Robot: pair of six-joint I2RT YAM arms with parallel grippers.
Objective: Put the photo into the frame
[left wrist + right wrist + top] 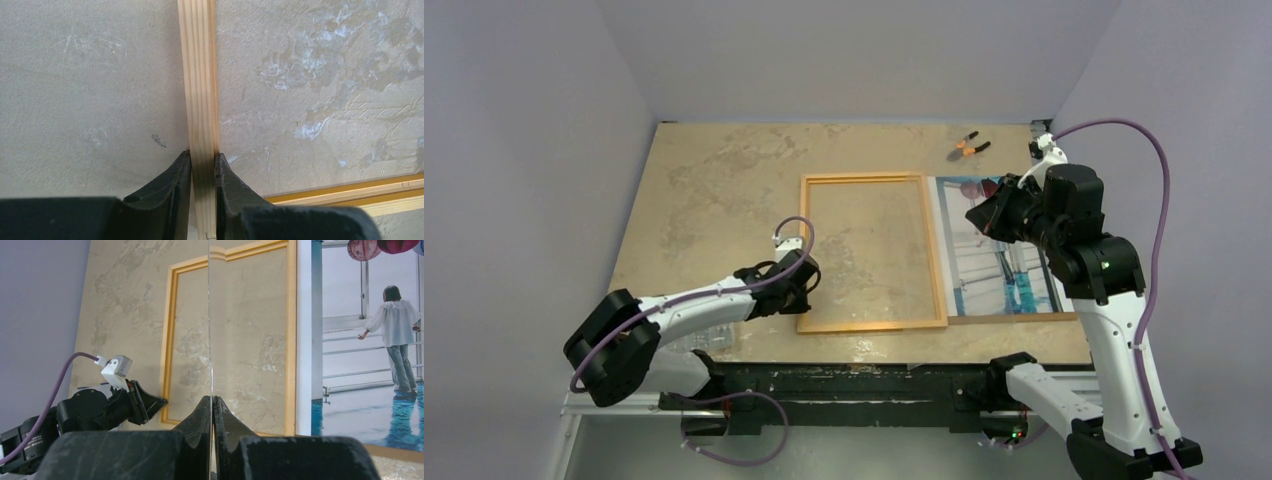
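Note:
The frame [872,325] lies flat in the middle of the table, orange-edged with a pale wood face [200,75]. My left gripper [802,285] is shut on its left bar near the near corner; both fingers [180,175] press the bar's sides. The photo [994,265] lies flat just right of the frame, showing a person by railings over blue floor [360,365]. My right gripper [979,215] hovers above the photo's left edge. It is shut on a thin clear sheet [210,340], which I see edge-on rising from the fingertips [212,402].
A brown backing board [1014,318] shows under the photo's near edge. Orange-handled pliers [969,148] lie at the back right. Grey walls close in the table on three sides. The left arm [115,405] shows in the right wrist view beside the frame.

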